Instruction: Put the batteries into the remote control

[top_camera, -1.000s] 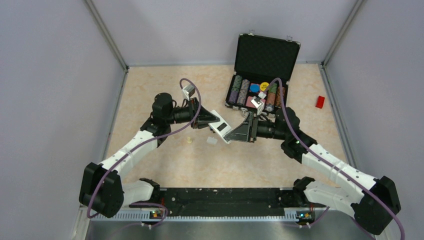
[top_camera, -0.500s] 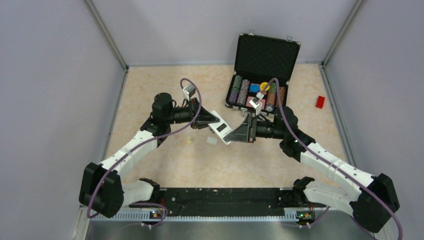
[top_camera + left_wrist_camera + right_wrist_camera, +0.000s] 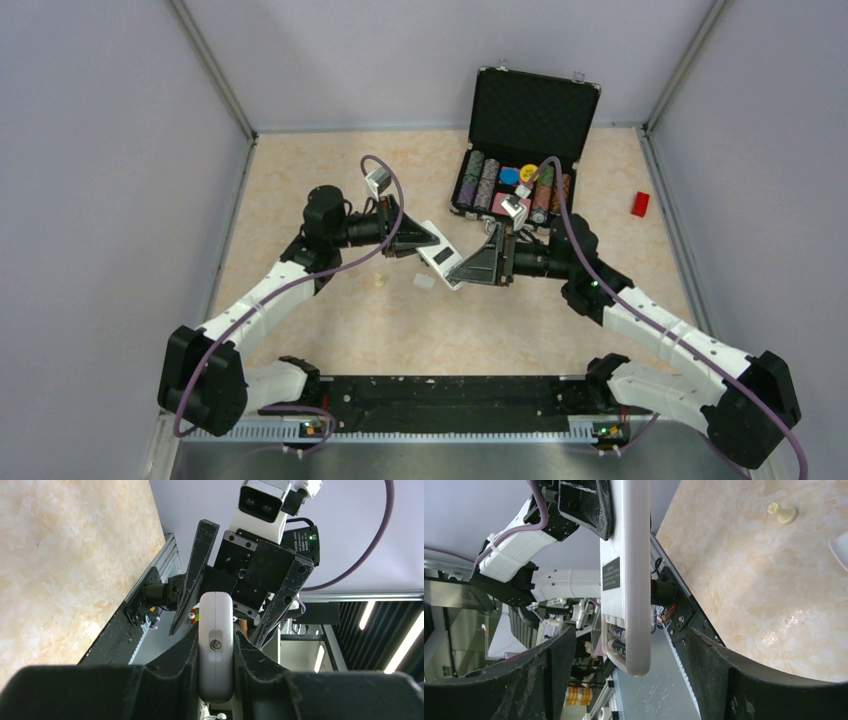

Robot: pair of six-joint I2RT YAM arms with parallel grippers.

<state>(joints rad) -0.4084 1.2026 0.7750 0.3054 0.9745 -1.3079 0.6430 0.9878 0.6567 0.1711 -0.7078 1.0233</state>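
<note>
The white remote control hangs above the table between both arms, back face up. My left gripper is shut on one end of it, fingers pressed against both sides. In the right wrist view the remote control runs lengthways with its bay uncovered at the near end. Two dark batteries lie side by side in that bay. My right gripper is open, its fingers standing wide of the remote's end on either side without touching it.
An open black case of poker chips stands at the back right. A small red block lies at the far right. A cream peg and a small white flat piece lie on the table under the remote.
My right gripper's jaws have spread wider around the remote's end. The left arm and the remote have stayed put.
</note>
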